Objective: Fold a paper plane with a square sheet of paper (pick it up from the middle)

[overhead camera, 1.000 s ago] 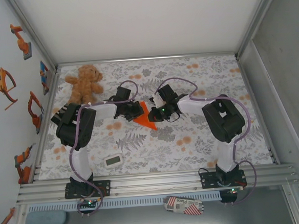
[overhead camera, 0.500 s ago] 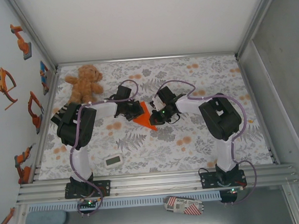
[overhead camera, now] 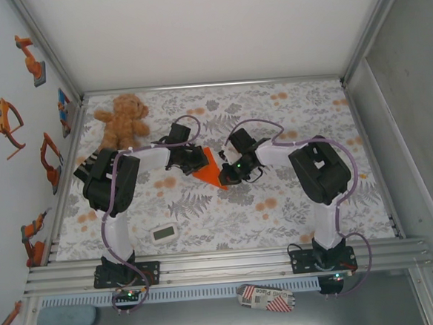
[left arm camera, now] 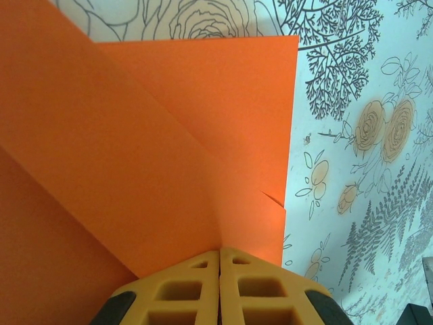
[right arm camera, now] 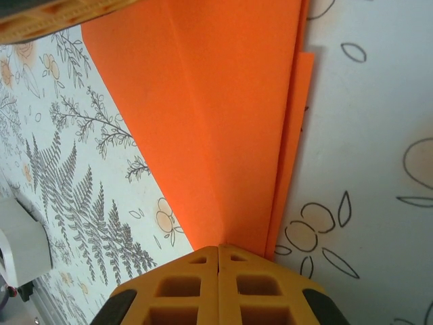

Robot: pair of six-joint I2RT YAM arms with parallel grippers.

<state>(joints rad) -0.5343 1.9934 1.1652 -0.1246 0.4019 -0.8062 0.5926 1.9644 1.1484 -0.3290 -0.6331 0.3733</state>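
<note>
Starting at the far left of the top view, a brown teddy bear [overhead camera: 123,118] sits at the back corner of the floral table cover [overhead camera: 293,202], and a small white timer [overhead camera: 164,233] lies near the front edge, well apart from the arms' working ends.

Next, the left arm reaches inward, and the left gripper [overhead camera: 199,162] comes down at the left side of the orange paper [overhead camera: 210,172]. The paper lies flat near the middle of the table as a folded, pointed shape, its tip aimed toward the near edge. From the left wrist camera, the left gripper [left arm camera: 219,254] has its two yellow pads [left arm camera: 179,291] pressed flat together with no gap. Their tips sit right at the paper [left arm camera: 169,149], where overlapping folded layers and slanted creases meet. Whether a layer is pinched between the pads or merely pressed under them cannot be told.

Further right, the right gripper [overhead camera: 227,174] meets the paper's right side, so the sheet lies between the two grippers. In the right wrist view, the right gripper [right arm camera: 218,249] is likewise fully closed, pad against pad. Its tips touch the narrow end of the paper [right arm camera: 216,122], beside a long crease and a stepped edge of stacked layers.
</note>
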